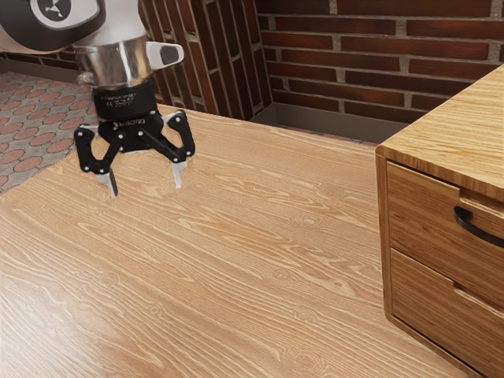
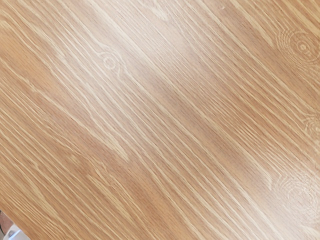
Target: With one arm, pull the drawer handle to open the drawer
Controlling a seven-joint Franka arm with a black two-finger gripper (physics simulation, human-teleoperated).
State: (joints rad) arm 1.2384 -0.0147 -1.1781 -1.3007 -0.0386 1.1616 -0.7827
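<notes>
We see a table (image 1: 236, 268) of pale wood, strongly grained, smooth, with a soft sheen. The drawer cabinet (image 1: 441, 134) is similar smooth grained wood, and its drawer handle (image 1: 472, 228) looks black and matt. Our gripper (image 1: 146, 184) is matt black, seemingly plastic, with pale metallic fingertips (image 1: 179, 175) under a glossy metal collar (image 1: 118, 63). The wall (image 1: 378, 55) is rough red brick.

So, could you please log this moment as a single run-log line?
black two-finger gripper: open, empty, above light wooden table | curved black drawer handle: untouched, toward exterior view's right | upper wooden drawer: looks shut
</notes>
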